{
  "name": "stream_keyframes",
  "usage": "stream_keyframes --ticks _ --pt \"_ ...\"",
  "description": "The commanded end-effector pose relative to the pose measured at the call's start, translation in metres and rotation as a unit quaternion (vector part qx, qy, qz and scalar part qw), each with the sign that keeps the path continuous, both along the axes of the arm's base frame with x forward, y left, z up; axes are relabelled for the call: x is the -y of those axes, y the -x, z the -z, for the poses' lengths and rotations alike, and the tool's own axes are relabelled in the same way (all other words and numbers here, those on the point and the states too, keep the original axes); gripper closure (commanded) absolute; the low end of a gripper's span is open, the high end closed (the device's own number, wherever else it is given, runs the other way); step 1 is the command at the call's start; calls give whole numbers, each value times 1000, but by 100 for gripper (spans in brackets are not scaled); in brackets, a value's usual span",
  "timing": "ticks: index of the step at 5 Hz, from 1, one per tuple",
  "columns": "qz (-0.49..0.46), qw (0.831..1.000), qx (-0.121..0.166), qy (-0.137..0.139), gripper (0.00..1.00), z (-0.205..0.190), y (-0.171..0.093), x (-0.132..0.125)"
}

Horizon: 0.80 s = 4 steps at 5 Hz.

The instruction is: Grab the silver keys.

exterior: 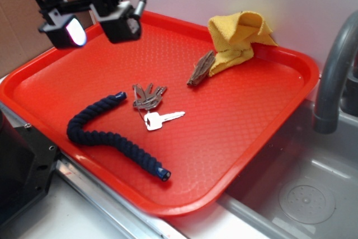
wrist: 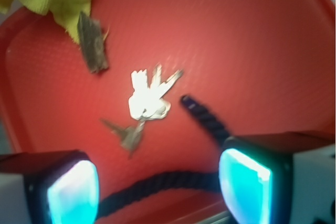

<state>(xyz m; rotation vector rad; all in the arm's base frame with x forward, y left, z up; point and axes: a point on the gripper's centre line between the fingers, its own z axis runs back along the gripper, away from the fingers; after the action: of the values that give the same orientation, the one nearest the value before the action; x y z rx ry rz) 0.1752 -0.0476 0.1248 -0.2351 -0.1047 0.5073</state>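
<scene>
Silver keys [exterior: 151, 103] lying flat near the middle of the red tray [exterior: 235, 116], dull grey ones fanned out, one bright squarish-headed key pointing away on the same ring. Well apart from the gripper [exterior: 92, 23], below it and out ahead toward the tray's centre. Untouched by either finger.

Gripper hovering above the tray's far left corner, jaws spread wide, nothing between them, touching nothing. Seen from the wrist view: keys [wrist: 148, 98] glaring white in the blur, sitting ahead of the gap between the two glowing pads [wrist: 73, 192], closer to mid-gap than to either side.

Just beside the keys, on the near side: dark blue braided rope [exterior: 109, 135], curved in a loose S, one end tipped up close to the fanned keys, the other reaching toward the tray's front edge. In the wrist view, rope [wrist: 205, 121] running between keys and the right-hand pad, then looping low across the frame.

Farther beyond the keys: rough brown piece of wood or bark, apart from the keys, its far end touching the yellow cloth [exterior: 240, 40]. Cloth crumpled against the tray's back rim.

All four things inside the one tray. Tray resting over a sink [exterior: 302, 194], grey faucet [exterior: 335, 71] off beyond its right edge.
</scene>
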Motion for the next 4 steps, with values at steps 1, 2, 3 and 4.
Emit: stream_keyframes --ticks 1,2,3,4 --pt "-7 1000 12 3 0 -6 -6 2" --pt "-41 996 -50 54 0 32 -32 9" --pt "-68 993 -101 -1 0 76 -48 18" --pt "-92 986 -132 40 0 84 -38 27"
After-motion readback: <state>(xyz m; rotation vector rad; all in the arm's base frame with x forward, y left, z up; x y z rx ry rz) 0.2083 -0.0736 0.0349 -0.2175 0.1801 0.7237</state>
